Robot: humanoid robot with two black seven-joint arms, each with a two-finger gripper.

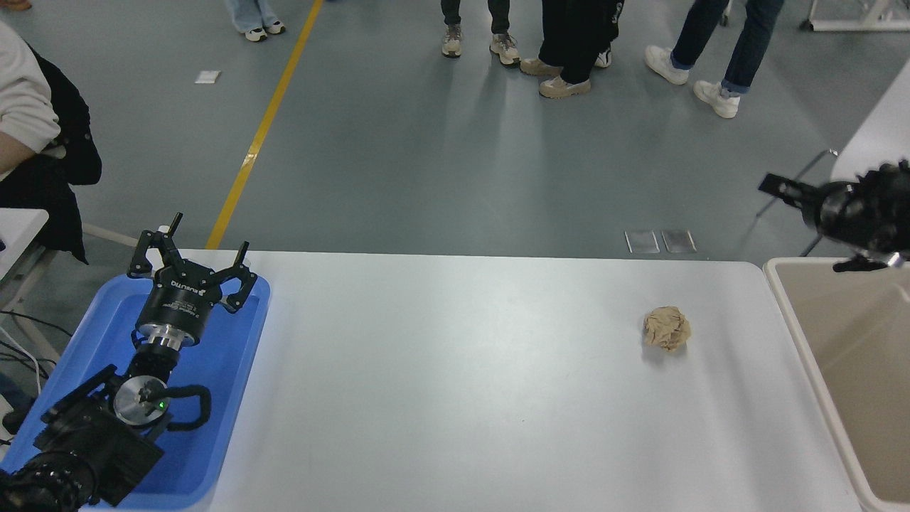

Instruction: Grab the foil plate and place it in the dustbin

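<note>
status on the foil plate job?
No foil plate in view: not on the table, not in the visible part of the dustbin. Right gripper above the bin's far rim, nothing visibly held. Left gripper parked over the blue tray. Placement can't be confirmed.
</note>
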